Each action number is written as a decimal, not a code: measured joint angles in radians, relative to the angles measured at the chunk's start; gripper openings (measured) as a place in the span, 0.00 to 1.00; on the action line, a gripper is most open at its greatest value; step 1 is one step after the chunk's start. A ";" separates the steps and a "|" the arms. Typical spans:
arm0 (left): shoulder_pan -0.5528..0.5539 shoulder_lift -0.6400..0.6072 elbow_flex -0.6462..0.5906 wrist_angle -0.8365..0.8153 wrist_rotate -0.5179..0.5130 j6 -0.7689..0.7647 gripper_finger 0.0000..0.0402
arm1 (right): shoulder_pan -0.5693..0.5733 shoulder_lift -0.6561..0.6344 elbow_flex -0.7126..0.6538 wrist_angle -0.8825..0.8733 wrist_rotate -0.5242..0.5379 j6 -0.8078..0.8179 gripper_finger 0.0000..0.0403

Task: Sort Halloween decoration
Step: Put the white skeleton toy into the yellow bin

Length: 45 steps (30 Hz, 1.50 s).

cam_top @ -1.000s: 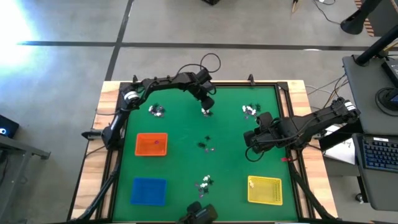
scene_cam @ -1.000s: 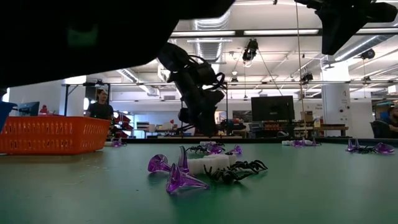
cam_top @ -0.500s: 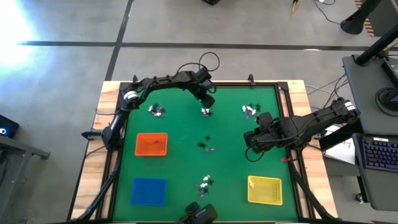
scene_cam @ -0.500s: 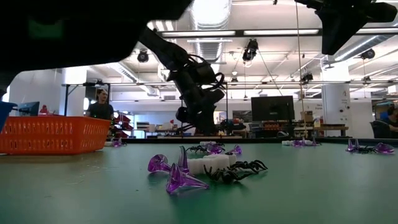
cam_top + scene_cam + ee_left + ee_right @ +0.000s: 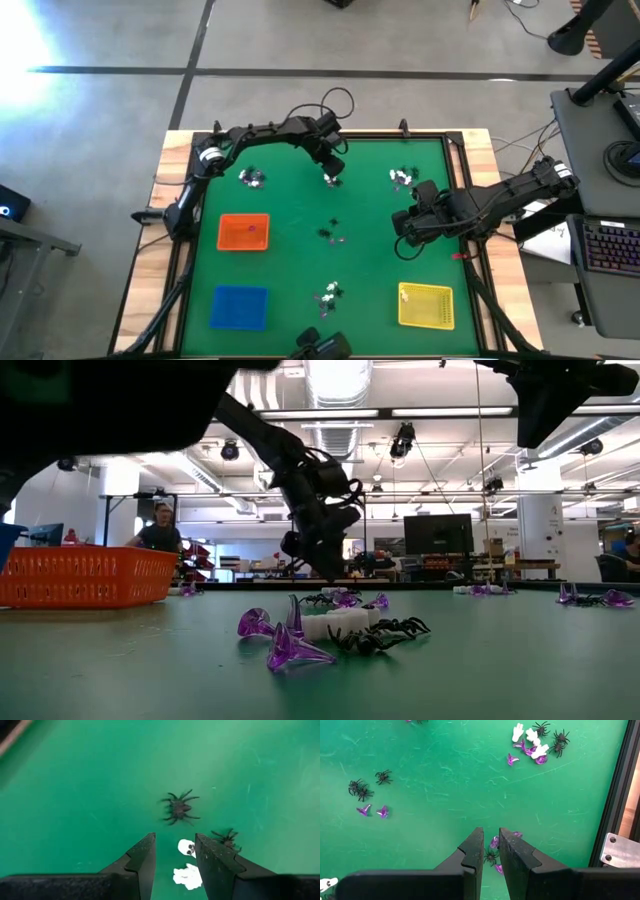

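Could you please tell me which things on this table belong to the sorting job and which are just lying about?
Part of the job:
- Halloween trinkets in small heaps on the green mat: black spiders, white pieces, purple pieces
- orange tray, blue tray, yellow tray
- left gripper, open over a heap; right gripper, jaws slightly apart

Just lying about:
- keyboard on the side desk

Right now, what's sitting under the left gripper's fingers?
Below the open left gripper lie a white skull trinket and another white piece; two black spiders sit just beyond. The fingers cover part of the mat, so more may be hidden there.
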 joint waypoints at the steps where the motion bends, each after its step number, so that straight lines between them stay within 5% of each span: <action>1: 0.001 0.000 0.010 0.000 -0.007 0.000 0.29 | 0.000 0.000 0.000 0.000 0.000 0.000 0.13; 6: 0.001 0.008 0.106 -0.038 -0.041 0.038 0.29 | 0.000 0.000 0.000 0.004 0.000 0.000 0.13; 13: 0.001 0.133 0.381 -0.398 -0.140 0.189 0.29 | 0.000 0.000 0.000 0.022 0.000 0.001 0.13; 18: 0.000 0.250 0.544 -0.504 -0.122 0.241 0.29 | 0.000 0.000 0.000 0.024 0.000 0.000 0.13; 45: -0.046 0.227 0.515 -0.369 -0.083 0.198 0.29 | 0.000 0.000 -0.002 0.028 0.001 0.020 0.13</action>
